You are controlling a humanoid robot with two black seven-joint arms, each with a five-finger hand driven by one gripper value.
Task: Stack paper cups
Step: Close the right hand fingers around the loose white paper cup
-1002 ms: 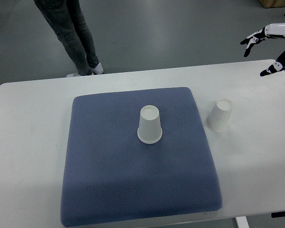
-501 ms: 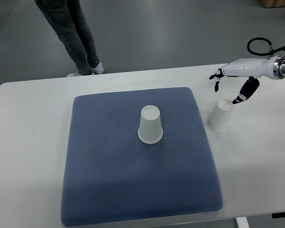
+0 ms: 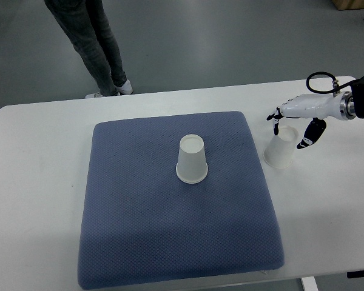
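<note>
White paper cup (image 3: 281, 150) stands between spread right-hand fingers (image 3: 275, 123).

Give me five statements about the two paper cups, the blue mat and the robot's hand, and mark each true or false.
1. Both white paper cups stand upside down. True: one cup is on the blue padded mat, the other cup beside it.
2. Both cups are on the mat. False: the second stands on the white table, right of the mat.
3. The right hand is over the cup on the table, fingers spread. True.
4. The cups are already stacked. False: they stand apart.
5. The left hand is on the mat. False: it is not in view.
</note>
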